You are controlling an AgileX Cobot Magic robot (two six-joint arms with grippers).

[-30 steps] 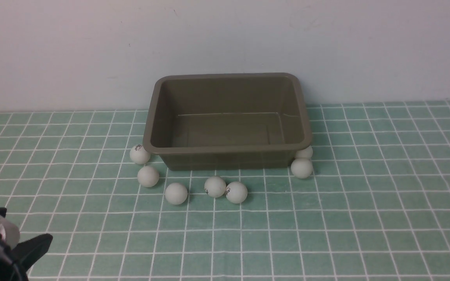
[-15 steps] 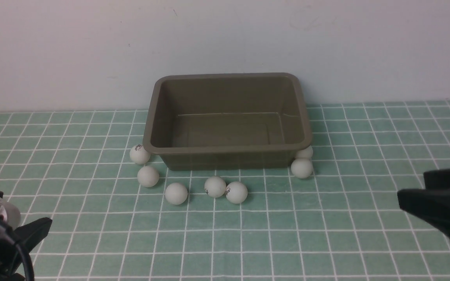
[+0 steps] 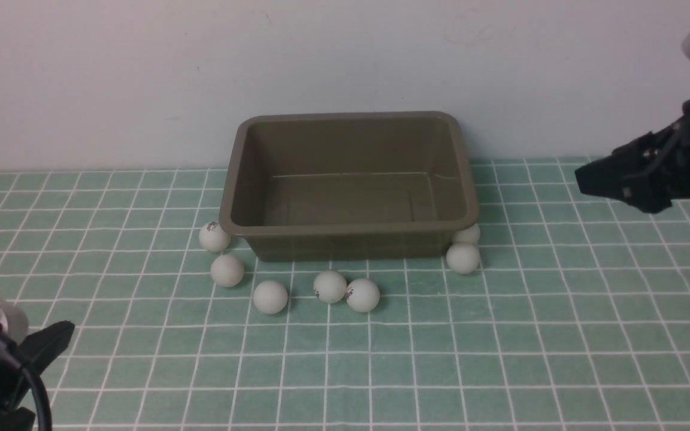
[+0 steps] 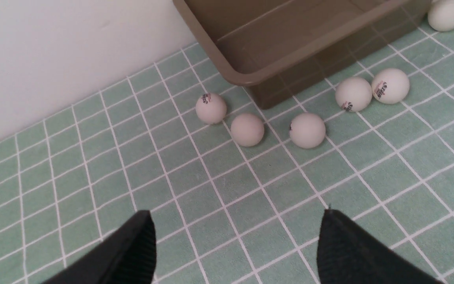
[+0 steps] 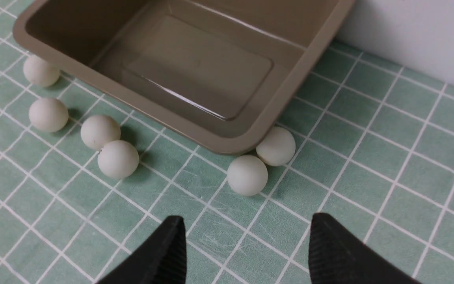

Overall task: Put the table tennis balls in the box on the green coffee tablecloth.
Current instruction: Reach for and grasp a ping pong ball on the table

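Lying just outside the box (image 3: 351, 228), seven balls (image 3: 270, 297) dot the tablecloth (image 3: 530, 359).

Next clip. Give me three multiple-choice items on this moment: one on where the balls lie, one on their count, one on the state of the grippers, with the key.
1. Where do the balls lie relative to the box?
A. inside it
B. on the cloth along its near side
C. behind it

2. How many balls show in the front view?
A. five
B. nine
C. seven

3. How do the left gripper and the right gripper stand?
A. both open, holding nothing
B. left shut on a ball
C. right shut on a ball

Key:
1 B: every ball rests on the cloth, and the box is empty.
2 C: five sit from the left corner along the front, two at the right front corner.
3 A: each wrist view shows the jaws apart with only cloth between them.
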